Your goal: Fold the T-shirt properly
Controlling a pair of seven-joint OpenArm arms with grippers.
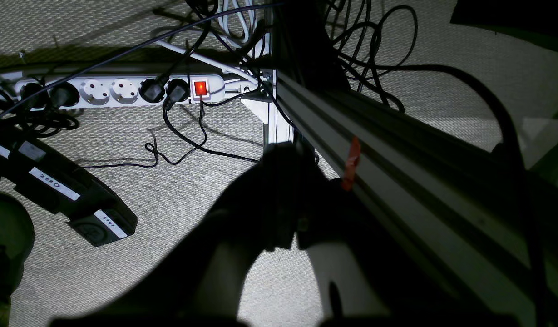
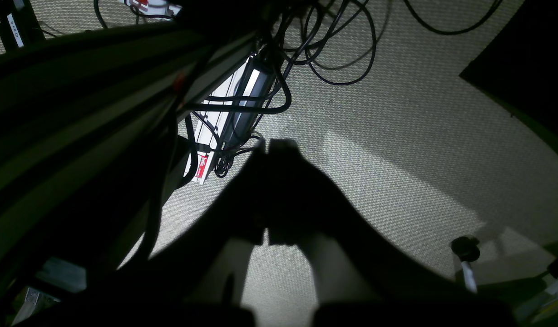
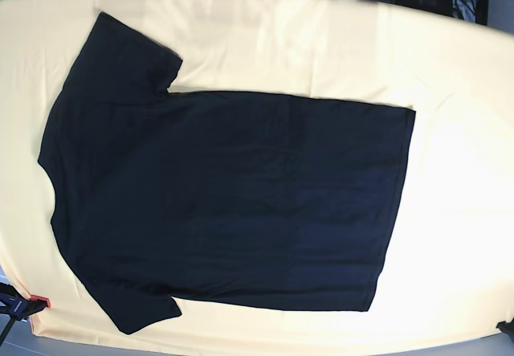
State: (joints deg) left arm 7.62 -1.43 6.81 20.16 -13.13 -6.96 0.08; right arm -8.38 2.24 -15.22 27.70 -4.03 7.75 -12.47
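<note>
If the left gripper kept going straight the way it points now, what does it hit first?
Likely the woven floor covering: the shut left gripper aims down past the aluminium frame rail, near its upright post. Depth is unclear.

The T-shirt (image 3: 225,203) lies flat across most of the bench (image 3: 450,67), leaving open strips along every edge, widest at the right edge; nothing upright blocks passage above it.
</note>
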